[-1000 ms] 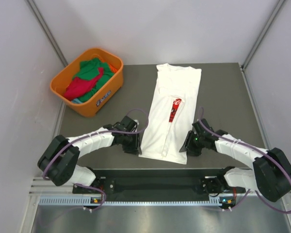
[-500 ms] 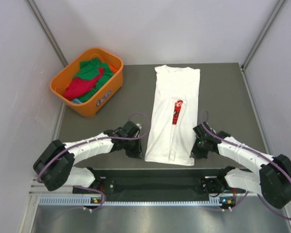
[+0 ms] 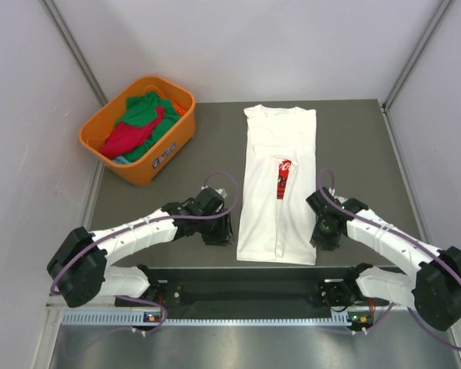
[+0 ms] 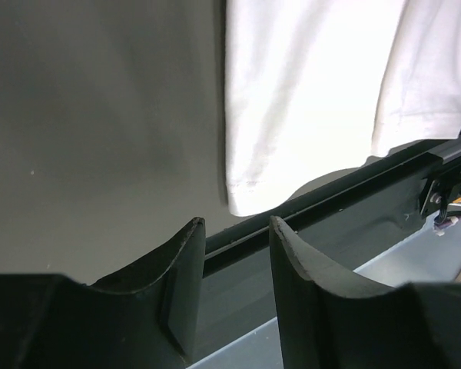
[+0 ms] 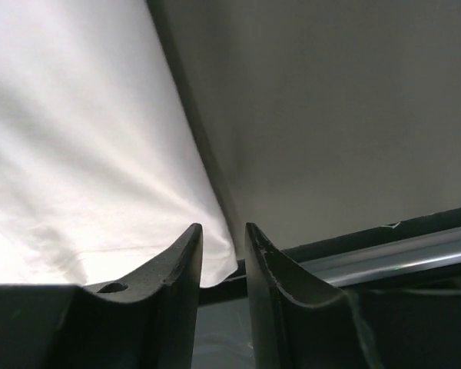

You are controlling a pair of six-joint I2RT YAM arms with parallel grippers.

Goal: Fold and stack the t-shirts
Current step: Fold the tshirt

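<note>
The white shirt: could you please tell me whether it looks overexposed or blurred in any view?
Left wrist view: the white shirt is blown out to flat white, hem stitching barely visible; right wrist view: glare at the lower left, soft shaded folds elsewhere, the right pincer dark and soft-edged; top view: evenly lit and sharp, red print distinct.

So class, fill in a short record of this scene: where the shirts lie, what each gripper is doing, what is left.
White t-shirt: flat on the table, folded lengthwise into a strip, red print showing
Left gripper: open, empty, by the shirt's near left corner
Right gripper: slightly open, at the near right corner
Orange basket: far left, holding green and red shirts
Remaining: likely crosswise folds, stacking
</note>
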